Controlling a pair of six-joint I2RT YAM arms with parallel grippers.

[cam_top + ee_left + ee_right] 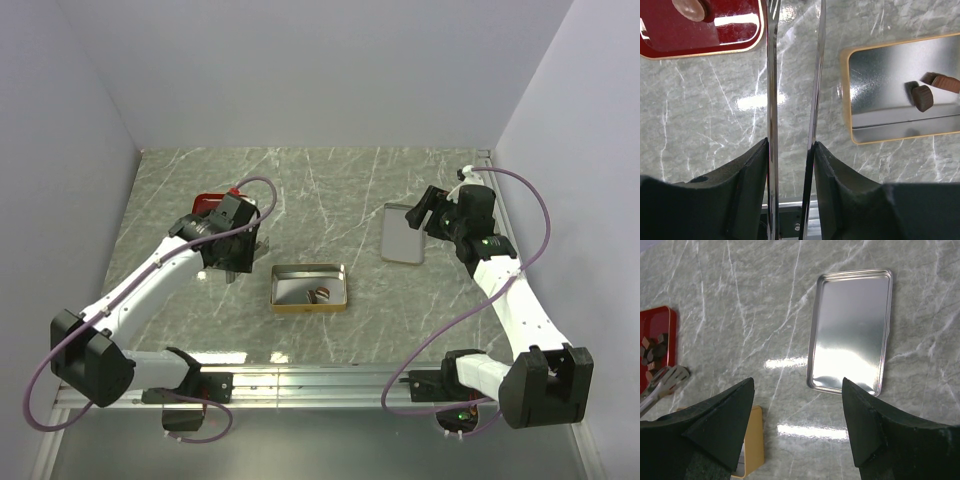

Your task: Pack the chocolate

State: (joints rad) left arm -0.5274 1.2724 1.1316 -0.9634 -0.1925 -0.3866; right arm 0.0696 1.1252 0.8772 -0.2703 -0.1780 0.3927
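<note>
Two small dark brown chocolate pieces (923, 98) lie in an open gold tin (844, 100) at the right of the left wrist view. More pieces sit in a red tray (715, 37) at upper left. Between tray and tin, metal tongs (771, 100) run up the centre over the grey marble table (715, 125), blades parted and empty. The left gripper (791, 146) clamps their base. In the right wrist view the right gripper (798, 385) hangs wide open, holding nothing, at the bottom of the frame, with a silver lid (850, 325) at upper right. Likely risk: a round piece squirting from the smooth blades, or the tongs twisting in a loose hold, dropping chocolate short of the tin.
</note>
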